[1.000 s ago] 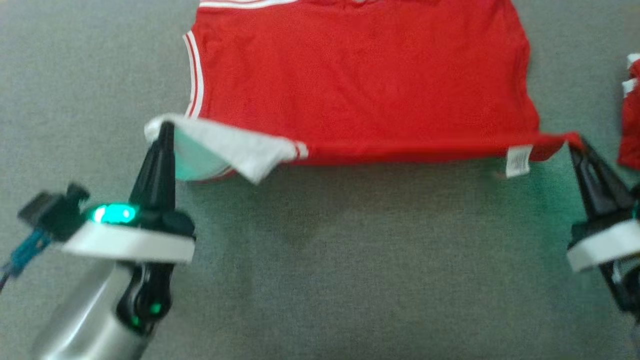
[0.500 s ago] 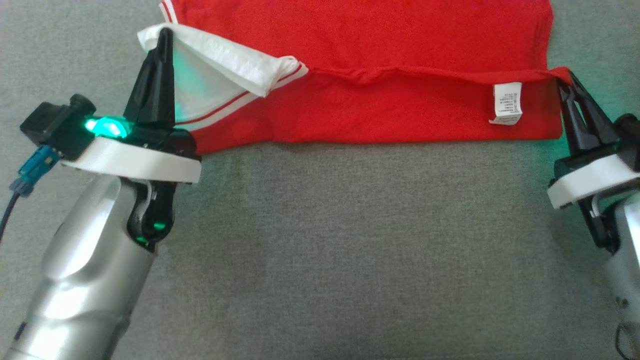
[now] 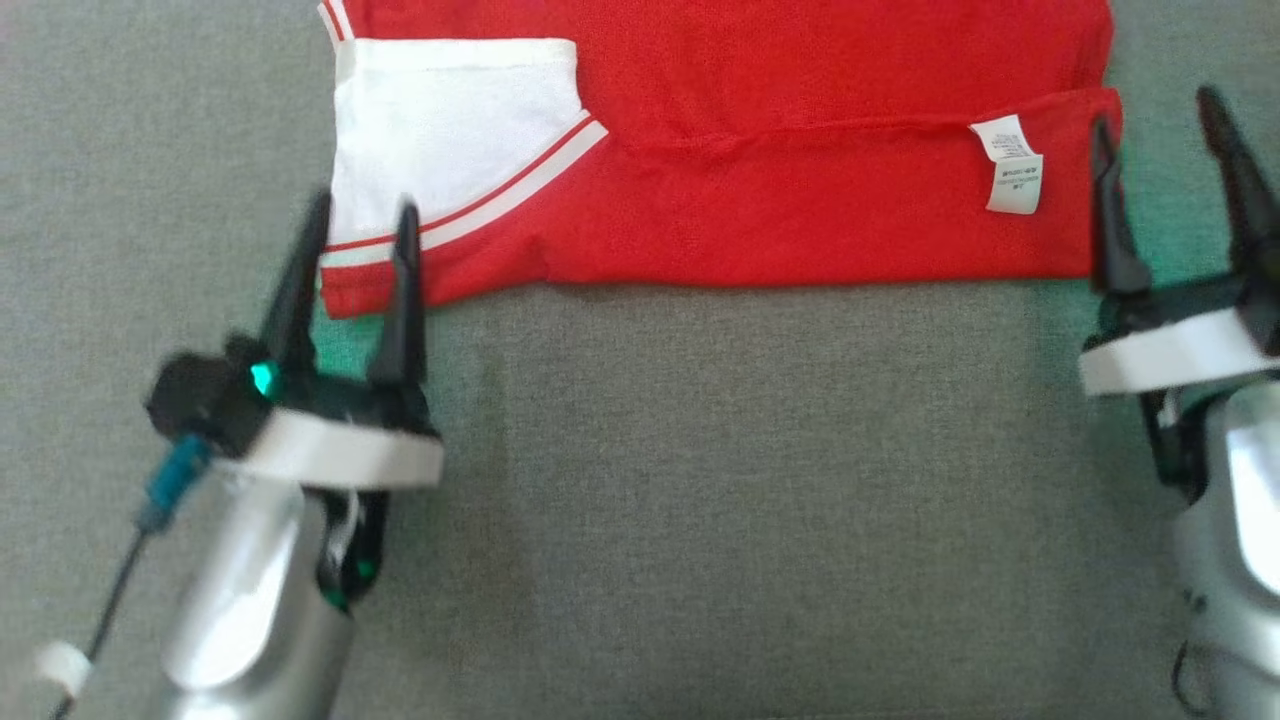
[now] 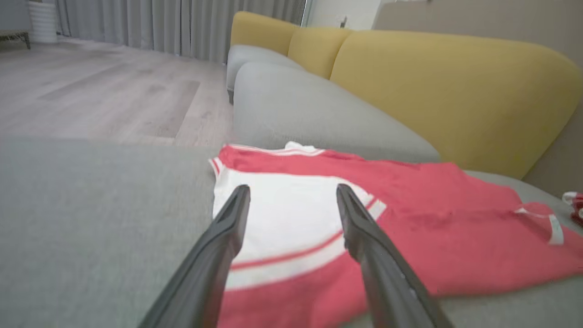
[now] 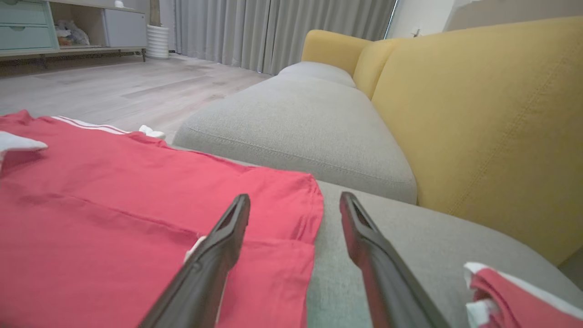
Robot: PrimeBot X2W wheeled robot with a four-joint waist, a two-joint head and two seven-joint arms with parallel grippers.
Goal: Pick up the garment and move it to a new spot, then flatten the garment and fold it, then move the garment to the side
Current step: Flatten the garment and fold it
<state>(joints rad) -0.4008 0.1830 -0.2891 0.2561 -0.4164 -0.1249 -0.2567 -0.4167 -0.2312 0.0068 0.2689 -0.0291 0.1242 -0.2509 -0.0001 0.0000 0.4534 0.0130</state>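
**Lying folded on the grey cushion, with both grippers spread and holding nothing**

The red garment lies flat on the grey cushion, reaching past the top edge of the head view. Its near part is doubled over on top of the rest. The fold forms a straight near edge, and the edge of the upper layer runs across the cloth further back. A white care label lies exposed on that upper layer near the right end. At the left end a white panel with red and white striped trim lies flat over the red cloth.

The left gripper is at the garment's near-left corner. Its two fingers are spread apart with nothing between them, and their tips overlap the striped trim. Whether they touch the fabric I cannot tell.

The right gripper is at the garment's right edge, its fingers likewise spread wide and gripping nothing. The inner finger lies over the red edge and the outer one over bare cushion.

A second red and white piece lies on the cushion further right, apart from the garment. A yellow backrest stands behind the seat.
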